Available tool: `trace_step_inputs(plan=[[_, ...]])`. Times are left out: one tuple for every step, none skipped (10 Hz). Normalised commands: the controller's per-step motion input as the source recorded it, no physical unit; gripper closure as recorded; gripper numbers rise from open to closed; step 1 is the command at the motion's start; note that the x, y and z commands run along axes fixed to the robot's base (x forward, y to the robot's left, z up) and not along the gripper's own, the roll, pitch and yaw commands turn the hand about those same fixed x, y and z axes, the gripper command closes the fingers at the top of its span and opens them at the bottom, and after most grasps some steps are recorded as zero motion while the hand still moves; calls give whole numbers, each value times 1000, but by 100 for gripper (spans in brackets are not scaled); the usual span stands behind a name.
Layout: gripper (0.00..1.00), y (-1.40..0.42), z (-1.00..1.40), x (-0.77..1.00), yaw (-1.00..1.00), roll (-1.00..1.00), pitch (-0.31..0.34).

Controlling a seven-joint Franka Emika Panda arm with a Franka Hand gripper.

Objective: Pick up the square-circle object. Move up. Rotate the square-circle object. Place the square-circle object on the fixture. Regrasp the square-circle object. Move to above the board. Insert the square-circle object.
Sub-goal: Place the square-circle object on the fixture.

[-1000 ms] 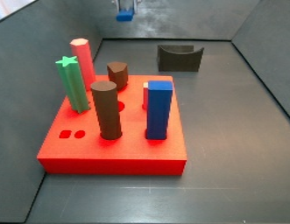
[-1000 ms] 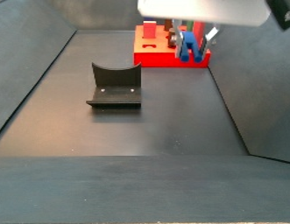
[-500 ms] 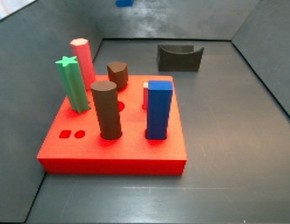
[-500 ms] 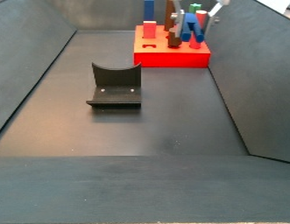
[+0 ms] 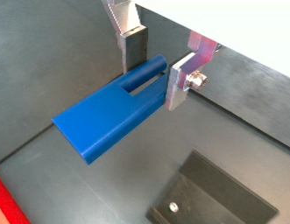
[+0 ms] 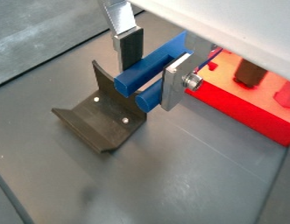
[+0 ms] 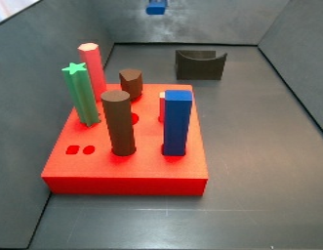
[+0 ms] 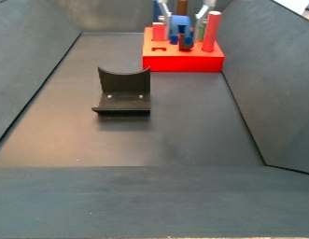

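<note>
Clamping the square-circle object (image 5: 117, 114) between its silver fingers (image 5: 131, 44), my gripper (image 6: 150, 72) hung high over the floor; beyond it I saw the fixture (image 6: 102, 118), then the red board (image 6: 246, 109).

Over the last second the pincer (image 5: 159, 74) has climbed high above the fixture (image 7: 200, 64): in a side view its silver body, visible at the top edge a second ago, has left the picture, and only the blue square-circle object (image 7: 154, 7) it grips shows there, a little further toward the fixture than before. In a side view the pale arm housing that covered the board (image 8: 184, 60) has gone, leaving the board's pegs in plain sight.
</note>
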Motion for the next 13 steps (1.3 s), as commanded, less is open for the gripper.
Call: trace_step_inputs(plan=[[100,-117,-12,1000,36,121,172],[100,-112,-14,1000,36,115,168],[100,-98,-9,1000,42,102,165],[100,-84,-5,1000,42,90,165],[100,-74,-6,1000,40,83,163],[100,-67,-3,1000,42,77,165],[100,-51,1,1000,44,67,172],[100,-41,0,1000,42,60,168],[100,286,158,880,218,-1000,121],[100,291,163,822,215,-1000,122],[100,226,88,711,165,-1000,137],[100,116,16,636,142,-1000,160],[100,87,13,585,122,-1000,187]])
